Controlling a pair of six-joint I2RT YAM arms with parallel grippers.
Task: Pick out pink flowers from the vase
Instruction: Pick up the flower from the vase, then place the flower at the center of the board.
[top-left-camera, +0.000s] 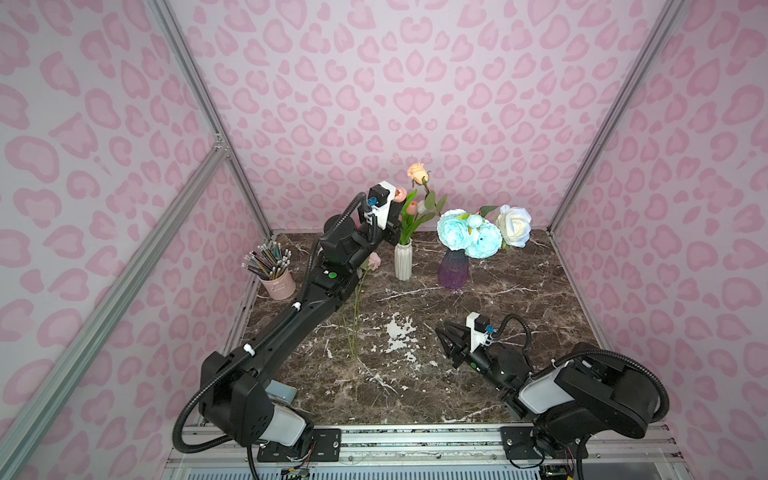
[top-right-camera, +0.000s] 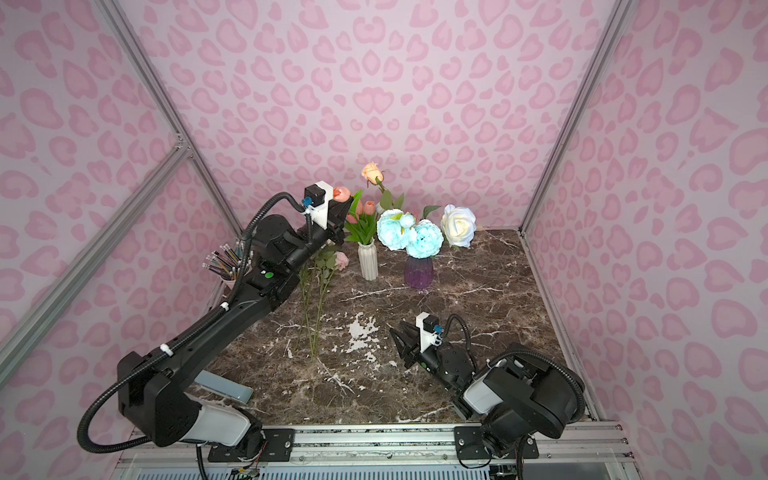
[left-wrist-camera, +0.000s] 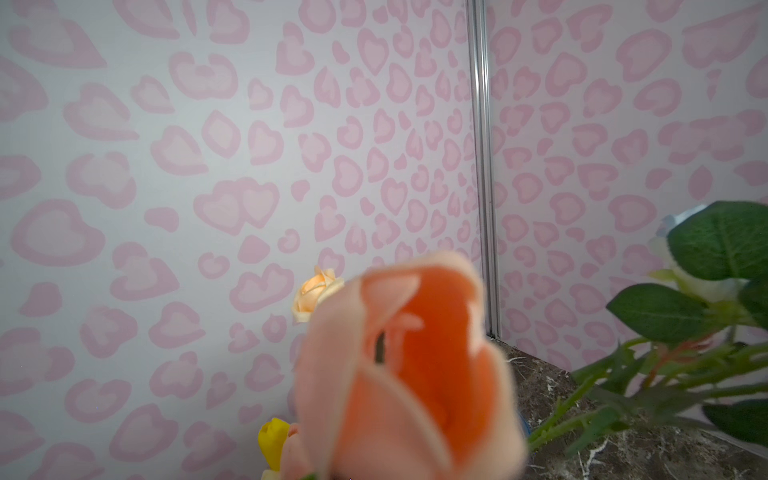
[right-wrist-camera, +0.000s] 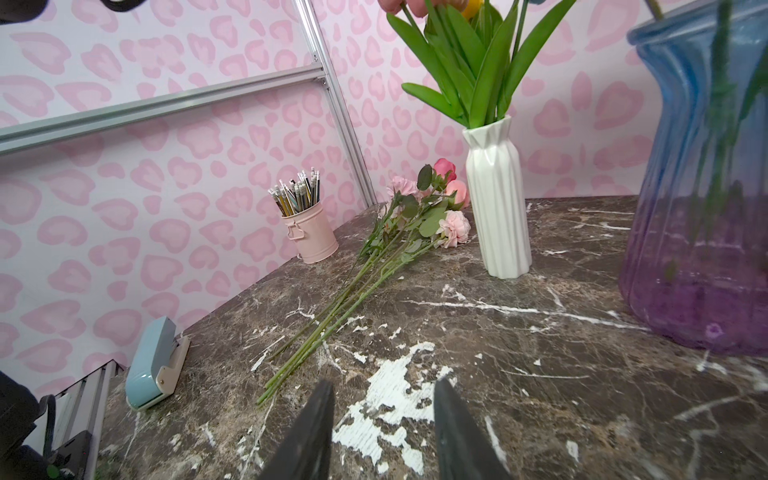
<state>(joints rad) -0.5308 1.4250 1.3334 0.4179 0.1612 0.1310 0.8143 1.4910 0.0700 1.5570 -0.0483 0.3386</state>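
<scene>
Left pincer (top-right-camera: 338, 220) recorded closed, tips hidden behind camera mount (top-right-camera: 322, 205); hold on salmon tulip (top-right-camera: 341, 193) cannot be told. Right pincer (right-wrist-camera: 384, 384) parted, empty. Pink flowers (right-wrist-camera: 455, 228) laid toward far-left corner of table (right-wrist-camera: 540, 374).

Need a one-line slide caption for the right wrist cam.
Open right gripper over brown marble tabletop; green-stemmed pink flowers lie beside white ribbed vase holding tulips.

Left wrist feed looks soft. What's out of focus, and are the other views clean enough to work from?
Left wrist view: the salmon-pink tulip sits close to the lens and is badly blurred; the peach rose behind is sharper. Right wrist view: laid-out pink flowers crisp, right fingers soft at the edge. Both top views: evenly lit, no obvious glare.
</scene>
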